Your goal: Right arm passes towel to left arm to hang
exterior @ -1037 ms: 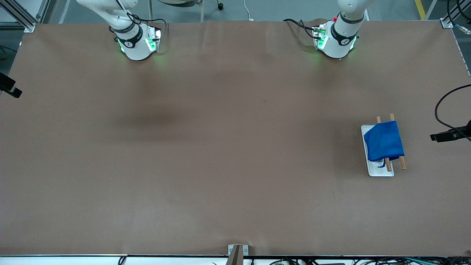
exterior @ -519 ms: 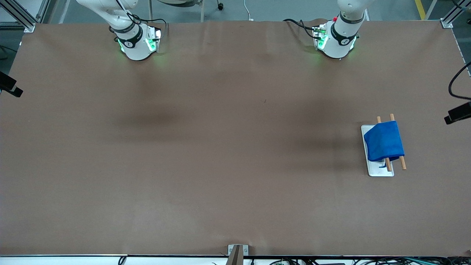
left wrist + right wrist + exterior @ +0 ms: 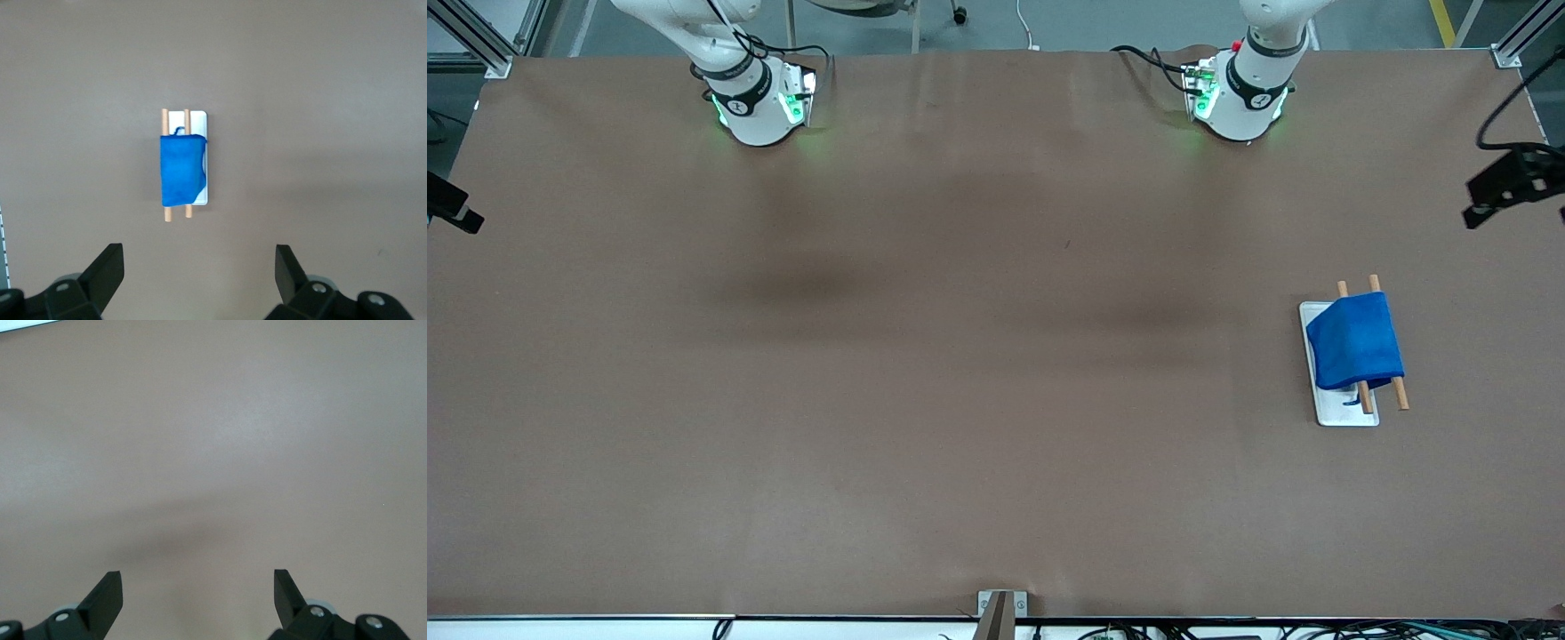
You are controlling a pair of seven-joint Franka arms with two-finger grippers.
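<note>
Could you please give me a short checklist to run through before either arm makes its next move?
1. Towel draped over the two wooden rods of the rack: ok.
2. Rack's white base flat on the table, toward the left arm's end: ok.
3. Left hand open, holding nothing, high over the table with the towel in its view: ok.
4. Right hand open, holding nothing, over bare table: ok.
5. Towel's loop tag hanging free: cannot tell.

Even, bright overhead light; soft diffuse shadows on the table point(image 3: 960, 400).
</note>
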